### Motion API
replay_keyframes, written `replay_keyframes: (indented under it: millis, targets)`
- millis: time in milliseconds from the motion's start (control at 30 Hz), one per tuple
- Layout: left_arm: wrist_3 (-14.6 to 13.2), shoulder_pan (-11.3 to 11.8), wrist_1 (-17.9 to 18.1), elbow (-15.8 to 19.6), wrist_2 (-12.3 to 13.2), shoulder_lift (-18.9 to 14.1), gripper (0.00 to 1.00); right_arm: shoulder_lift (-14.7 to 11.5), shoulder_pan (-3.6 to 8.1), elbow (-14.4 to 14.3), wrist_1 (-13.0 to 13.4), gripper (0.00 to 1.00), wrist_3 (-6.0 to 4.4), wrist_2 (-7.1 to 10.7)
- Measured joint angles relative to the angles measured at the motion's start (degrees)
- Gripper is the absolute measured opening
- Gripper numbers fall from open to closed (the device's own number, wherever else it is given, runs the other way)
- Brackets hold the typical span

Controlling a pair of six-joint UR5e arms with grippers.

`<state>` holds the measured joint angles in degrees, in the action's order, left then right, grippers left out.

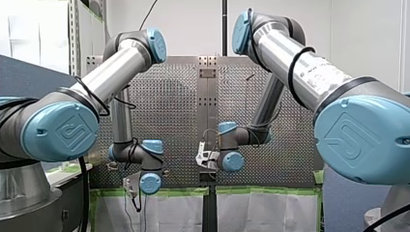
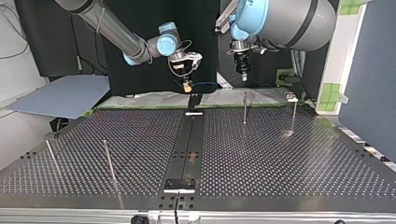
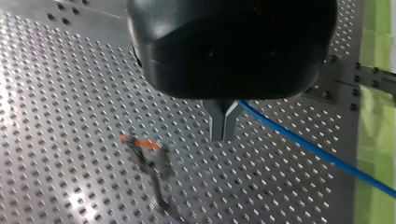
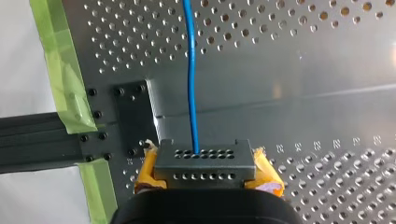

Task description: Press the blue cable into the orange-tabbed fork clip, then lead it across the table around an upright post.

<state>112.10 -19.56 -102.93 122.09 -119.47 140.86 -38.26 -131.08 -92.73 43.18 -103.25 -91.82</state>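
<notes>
The perforated table [image 3: 56,93] was bare metal with a dull sheen — the blue cable [image 4: 190,84] smooth, plastic-jacketed; green tape [image 4: 60,70] matt.

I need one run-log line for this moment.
left tool shut on blue cable | right tool shut on it | fork clip empty
</notes>
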Motion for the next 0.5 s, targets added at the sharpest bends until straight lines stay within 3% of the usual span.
replay_keyframes:
  millis: [233,367,500]
  targets:
    - [0.64,3.24,1.09,-0.25,2.23,3.83,0.00,1.25,-0.17,0.78,-0.29,0.00,1.09,0.46]
    - [-1.12,5.22,1.14,-0.23,4.27,6.25,0.00,2.00,-0.18,1.07,-0.19,0.00,1.40,0.44]
    - [-3.29,5.47,0.80,-0.14,4.82,8.60,0.00,2.21,-0.14,1.28,-0.12,0.00,1.45,0.45]
